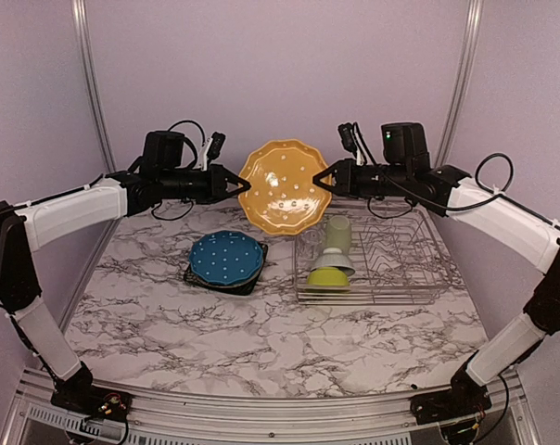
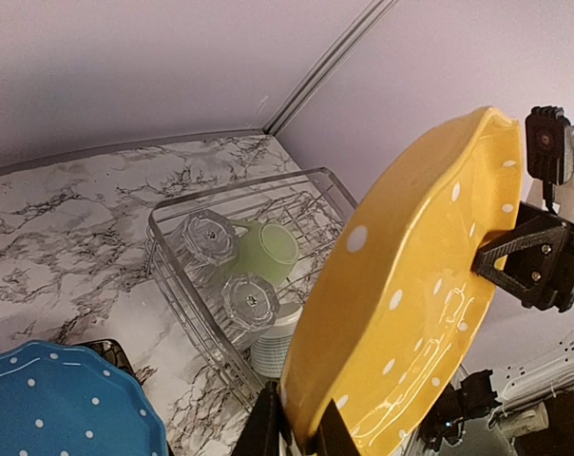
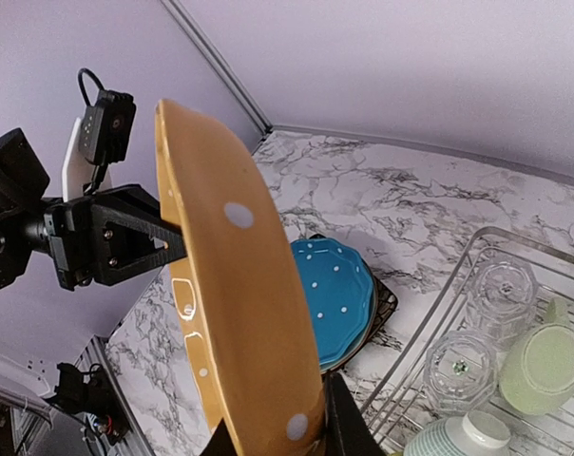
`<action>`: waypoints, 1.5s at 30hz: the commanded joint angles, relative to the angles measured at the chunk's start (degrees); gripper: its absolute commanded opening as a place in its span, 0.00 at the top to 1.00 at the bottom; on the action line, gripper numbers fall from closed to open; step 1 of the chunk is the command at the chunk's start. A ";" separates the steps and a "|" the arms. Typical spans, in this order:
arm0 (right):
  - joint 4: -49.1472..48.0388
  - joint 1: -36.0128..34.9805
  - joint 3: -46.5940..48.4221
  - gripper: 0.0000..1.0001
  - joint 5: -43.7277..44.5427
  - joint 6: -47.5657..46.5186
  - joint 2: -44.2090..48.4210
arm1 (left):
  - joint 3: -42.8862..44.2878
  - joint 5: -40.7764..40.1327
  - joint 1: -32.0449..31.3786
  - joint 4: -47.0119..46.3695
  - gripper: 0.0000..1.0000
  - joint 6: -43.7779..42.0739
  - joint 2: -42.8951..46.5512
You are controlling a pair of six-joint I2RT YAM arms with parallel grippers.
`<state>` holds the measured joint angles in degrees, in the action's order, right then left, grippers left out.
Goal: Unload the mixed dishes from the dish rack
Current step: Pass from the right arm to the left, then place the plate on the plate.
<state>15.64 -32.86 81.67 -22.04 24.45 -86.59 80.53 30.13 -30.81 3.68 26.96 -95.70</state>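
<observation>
The orange dotted plate (image 1: 283, 187) was up in the air on edge, over the back of the desk (image 1: 261, 343). Left jaws were clamped on its left rim, right jaws on its right rim. The blue plate (image 1: 226, 257) sat on the dark square plate (image 1: 195, 277), just left of the dish rack (image 1: 410, 269), which held the pale green mug (image 1: 337, 234), clear glass (image 1: 309, 246) and lime green bowl (image 1: 327, 276).

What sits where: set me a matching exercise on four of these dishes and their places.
1 orange dotted plate
2 blue plate
3 lime green bowl
4 dark square plate

A inside the dish rack
B on the table, under another plate
C in the air, between left gripper and right gripper
D stacked on the dark plate

Pairs: 1-C, 2-D, 3-A, 4-B
</observation>
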 commanded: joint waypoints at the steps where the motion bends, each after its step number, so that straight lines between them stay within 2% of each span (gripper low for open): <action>1: -10.50 0.08 1.81 1.00 -2.62 1.74 0.61 | 0.63 2.36 0.41 1.16 1.00 1.08 -1.00; 2: -10.32 0.08 1.75 0.99 -2.53 1.56 0.55 | 0.38 2.78 0.65 0.93 1.00 1.82 -0.98; 6: -9.69 0.69 1.19 0.84 -2.45 1.08 0.22 | -0.79 4.72 2.41 -0.08 1.00 5.19 -0.62; 11: -7.95 1.70 0.06 0.55 -1.54 0.00 0.17 | -2.82 7.29 5.44 -1.09 1.00 9.42 0.07; 13: -7.02 1.81 -0.11 0.48 -0.70 -0.71 0.18 | -3.76 8.87 7.06 -1.23 1.00 10.92 0.08; 19: -2.89 3.01 0.62 0.23 2.29 -4.16 0.13 | -5.29 7.51 11.18 7.08 1.00 7.74 0.51; 21: -1.42 4.07 0.77 0.02 2.91 -5.41 0.35 | -5.45 6.46 12.31 10.70 1.00 5.93 -0.01; 26: 1.95 7.53 1.12 0.02 5.08 -6.69 1.07 | -4.66 4.04 14.03 17.91 1.00 2.12 -1.73; 29: 7.05 8.52 2.80 0.02 11.05 -7.15 0.60 | -4.23 3.08 14.82 20.66 1.00 1.15 -3.15; 33: 6.84 8.78 0.62 0.02 12.83 -9.07 2.51 | -3.15 1.88 15.24 23.75 1.00 0.31 -4.90; 45: 8.94 8.87 -0.02 0.02 14.08 -13.22 3.68 | -1.73 -0.43 15.48 24.89 1.00 1.74 -8.98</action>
<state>21.76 -24.21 81.19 -9.50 13.21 -83.22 75.26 26.81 -15.62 32.03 27.79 -105.01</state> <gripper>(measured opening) 0.984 0.087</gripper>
